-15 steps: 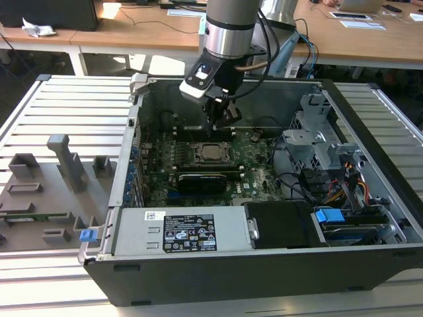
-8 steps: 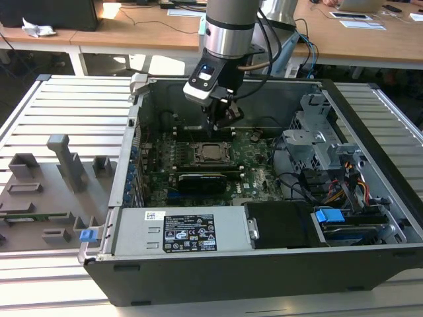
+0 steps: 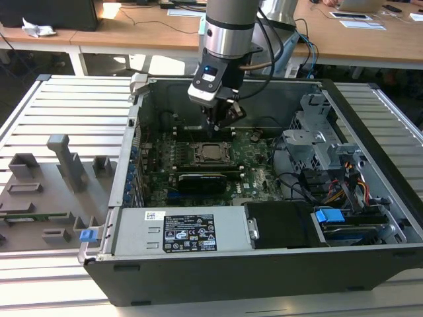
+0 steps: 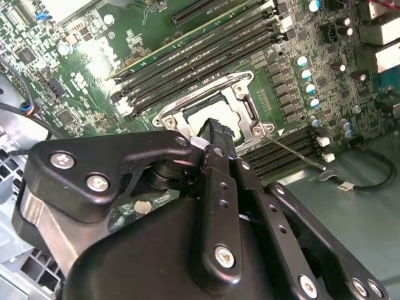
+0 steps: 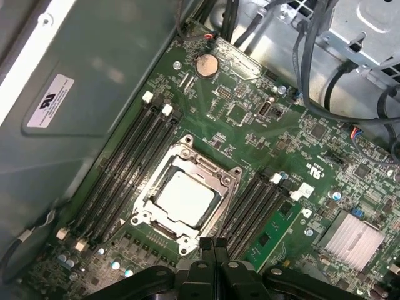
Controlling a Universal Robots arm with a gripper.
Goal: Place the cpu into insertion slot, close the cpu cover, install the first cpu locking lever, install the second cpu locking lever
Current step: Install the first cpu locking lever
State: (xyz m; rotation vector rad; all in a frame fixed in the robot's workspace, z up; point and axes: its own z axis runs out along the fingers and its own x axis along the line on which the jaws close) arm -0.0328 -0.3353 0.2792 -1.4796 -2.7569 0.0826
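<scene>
The cpu [image 5: 184, 197] lies flat in the insertion slot [image 5: 159, 230] on the green motherboard, its silver top showing. The cpu cover [image 5: 203, 164], a silver frame, lies down around it. In the exterior view my gripper [image 3: 215, 132] hangs inside the open computer case, just above the far edge of the socket and the cpu [image 3: 211, 153]. The gripper [image 5: 213, 245] is shut with nothing between its black fingers, and it sits a little off the cover's corner. In the second wrist view the gripper [image 4: 212, 128] partly hides the cpu [image 4: 203, 119]. A thin wire locking lever [image 4: 294, 153] runs out from the socket's corner.
Black memory slots [image 5: 128, 159] flank the socket on both sides. A finned heatsink [image 5: 353, 240] and cable bundles [image 5: 312, 69] lie nearby. The drive cage [image 3: 317, 132] stands at the exterior view's right, the power supply [image 3: 178, 231] in front, and a grey fixture tray [image 3: 46, 191] at its left.
</scene>
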